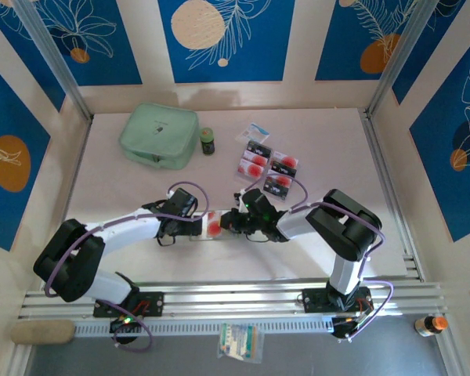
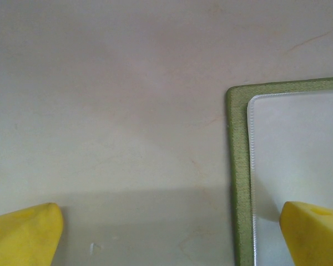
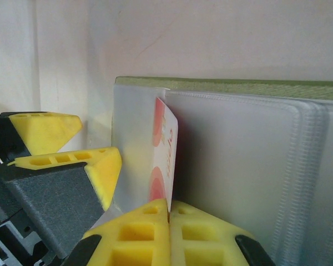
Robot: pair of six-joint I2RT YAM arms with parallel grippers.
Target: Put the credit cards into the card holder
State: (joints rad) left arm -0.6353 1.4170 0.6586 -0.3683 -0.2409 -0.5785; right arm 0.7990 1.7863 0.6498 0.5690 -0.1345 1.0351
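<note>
The olive-green card holder (image 1: 206, 233) lies open near the table's front, between my two grippers. In the right wrist view its clear sleeves (image 3: 233, 160) stand in front of me. My right gripper (image 3: 169, 208) is shut on a whitish credit card with red dots (image 3: 165, 147), held edge-on at a sleeve's left edge. My left gripper (image 2: 169, 235) is open and low at the holder's olive border (image 2: 237, 166), with one yellow fingertip (image 2: 313, 233) over the clear sleeve (image 2: 299, 149). In the top view the left gripper (image 1: 194, 223) and the right gripper (image 1: 233, 221) face each other. Several more credit cards (image 1: 268, 164) lie further back.
A mint-green zip pouch (image 1: 158, 135) sits at the back left, with a small dark bottle (image 1: 207, 141) beside it. A white-and-blue sachet (image 1: 256, 129) lies behind the loose cards. The aluminium rail (image 1: 235, 298) runs along the near edge.
</note>
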